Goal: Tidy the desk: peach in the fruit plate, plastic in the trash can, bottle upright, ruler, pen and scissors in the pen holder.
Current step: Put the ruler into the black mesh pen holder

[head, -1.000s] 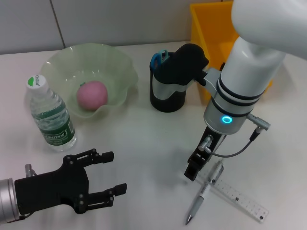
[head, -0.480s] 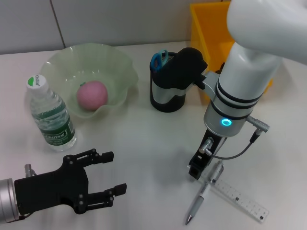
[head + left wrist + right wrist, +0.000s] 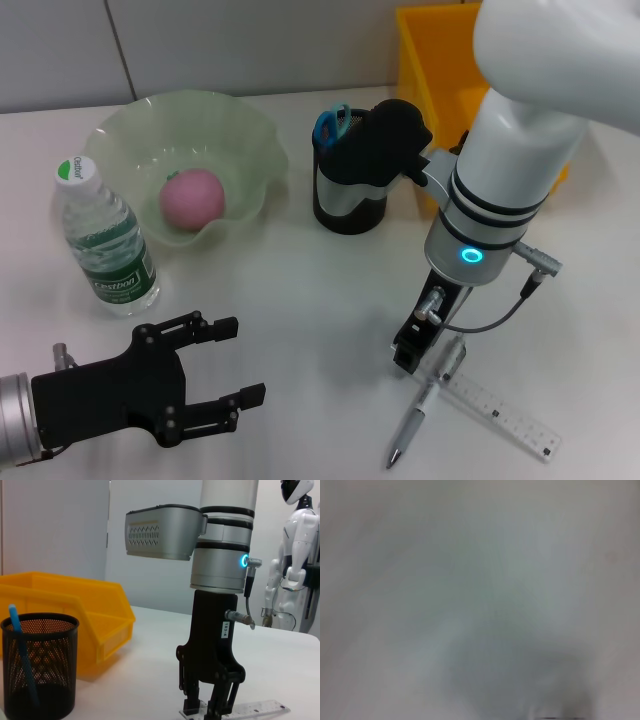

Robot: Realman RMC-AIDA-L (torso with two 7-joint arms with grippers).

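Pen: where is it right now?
In the head view the pen lies on the table at the robot's front right, crossing the ruler, directly under the right end effector, well short of the pen holder.

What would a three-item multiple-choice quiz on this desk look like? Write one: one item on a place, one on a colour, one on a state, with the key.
1. Where is the peach?
A. In the pale green fruit plate
B. In the yellow bin
C. Beside the ruler

2. What colour is the bottle's cap?
A. Red
B. Green and white
C. Black

3. How does the pen lie?
A. Standing in the pen holder
B. Held up by the left gripper
C. Flat on the table, across the ruler, under the right gripper

Key:
1 A, the pink fruit sits inside the plate.
2 B, the cap shows green with a white top.
3 C, the head view shows it on the table; the left gripper is open, away from it, near the front edge.
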